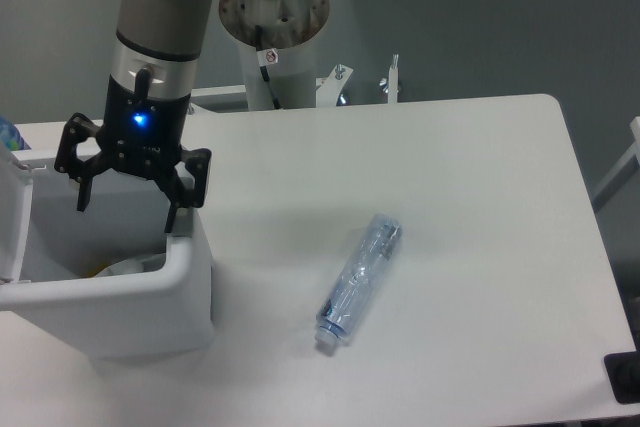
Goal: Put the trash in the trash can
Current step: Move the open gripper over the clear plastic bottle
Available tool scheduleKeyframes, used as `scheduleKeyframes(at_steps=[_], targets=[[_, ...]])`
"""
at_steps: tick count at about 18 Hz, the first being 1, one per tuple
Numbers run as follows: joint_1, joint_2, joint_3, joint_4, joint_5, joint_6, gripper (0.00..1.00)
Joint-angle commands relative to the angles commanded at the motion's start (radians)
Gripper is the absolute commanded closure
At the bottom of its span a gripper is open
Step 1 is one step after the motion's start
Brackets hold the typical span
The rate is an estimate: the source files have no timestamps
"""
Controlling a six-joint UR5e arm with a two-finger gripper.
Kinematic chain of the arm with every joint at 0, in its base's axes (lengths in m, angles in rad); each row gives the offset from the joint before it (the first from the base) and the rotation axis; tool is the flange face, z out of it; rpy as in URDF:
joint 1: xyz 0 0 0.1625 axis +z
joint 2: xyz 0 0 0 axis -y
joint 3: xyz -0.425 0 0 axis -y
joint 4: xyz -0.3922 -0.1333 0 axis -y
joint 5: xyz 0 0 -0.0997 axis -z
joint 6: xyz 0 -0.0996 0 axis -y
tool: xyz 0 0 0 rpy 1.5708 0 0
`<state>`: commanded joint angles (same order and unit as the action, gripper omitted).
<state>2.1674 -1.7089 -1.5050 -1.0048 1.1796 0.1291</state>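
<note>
The white trash can (170, 292) stands at the table's left front, its lid (12, 217) swung open to the left. A bit of white wrapper (128, 267) shows low inside it. My gripper (128, 215) hangs open above the can's back right part, nothing between its fingers. The clear bluish plastic bottle (360, 280) lies on its side on the table, well to the right of the can, cap toward the front.
The robot's white base column (275, 62) rises behind the table's back edge. The table's right edge runs near x 600. A dark object (625, 377) sits at the frame's lower right corner.
</note>
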Motion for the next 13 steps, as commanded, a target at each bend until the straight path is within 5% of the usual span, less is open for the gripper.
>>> scheduleKeyframes(at_steps=[3, 13], targets=[[0.041, -0.005, 0.052, 0.003, 0.008, -0.065, 0.0], [0.17, -0.04, 0.061, 0.057, 0.11, -0.069, 0.0]])
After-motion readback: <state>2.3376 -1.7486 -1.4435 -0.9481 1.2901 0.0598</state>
